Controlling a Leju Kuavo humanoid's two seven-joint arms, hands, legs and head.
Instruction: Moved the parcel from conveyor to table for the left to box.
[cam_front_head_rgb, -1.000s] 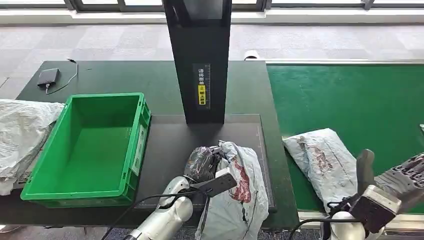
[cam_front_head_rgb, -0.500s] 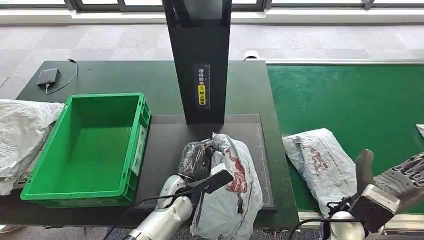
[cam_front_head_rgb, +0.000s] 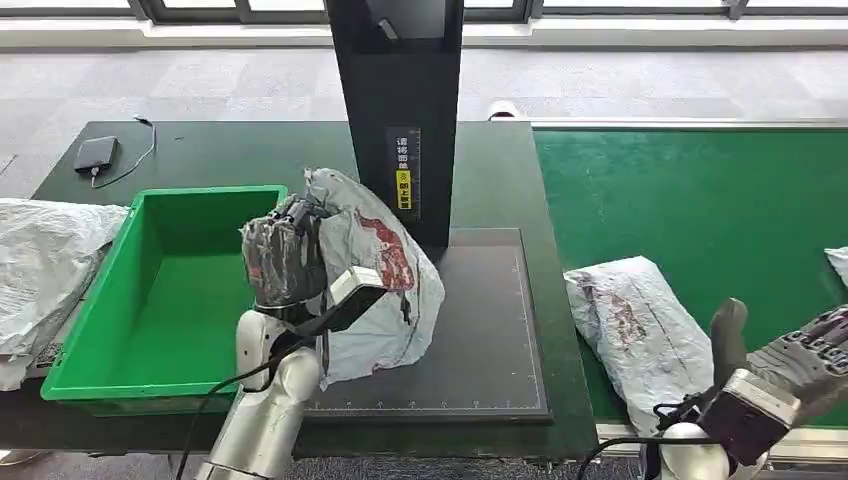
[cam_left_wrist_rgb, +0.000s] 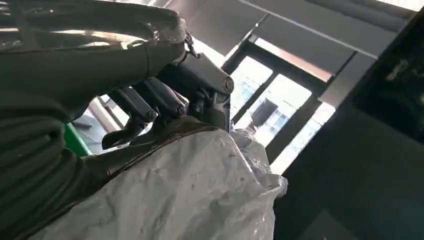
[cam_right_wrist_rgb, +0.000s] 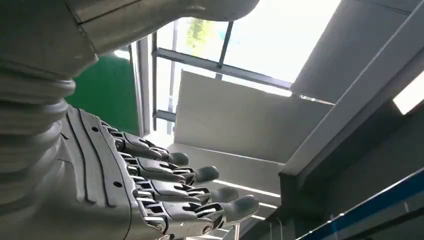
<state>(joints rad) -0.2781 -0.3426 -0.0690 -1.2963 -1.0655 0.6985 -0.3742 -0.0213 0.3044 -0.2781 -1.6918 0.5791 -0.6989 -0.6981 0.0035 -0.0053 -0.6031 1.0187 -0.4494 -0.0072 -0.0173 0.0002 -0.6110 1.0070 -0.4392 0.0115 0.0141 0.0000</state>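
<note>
My left hand (cam_front_head_rgb: 283, 262) grips a grey plastic parcel (cam_front_head_rgb: 375, 275) with red print and holds it lifted above the right rim of the green box (cam_front_head_rgb: 90, 385). The parcel hangs partly over the black mat. In the left wrist view my left hand's fingers (cam_left_wrist_rgb: 150, 102) curl over the top of the parcel (cam_left_wrist_rgb: 185, 195). My right hand (cam_front_head_rgb: 800, 365) hovers at the lower right over the conveyor edge, fingers spread and holding nothing; the right wrist view shows the right hand's fingers (cam_right_wrist_rgb: 170, 187) apart. A second grey parcel (cam_front_head_rgb: 630, 325) lies on the green conveyor (cam_front_head_rgb: 720, 200).
A black post (cam_front_head_rgb: 400, 120) stands behind the black mat (cam_front_head_rgb: 480, 330) on the dark table. A crumpled white bag (cam_front_head_rgb: 45, 265) lies left of the box. A small black device with a cable (cam_front_head_rgb: 97, 155) sits at the table's far left corner.
My left hand has lifted the parcel off the mat's front edge and carried it up and to the left, to the box's right rim. The right hand has stayed put.
</note>
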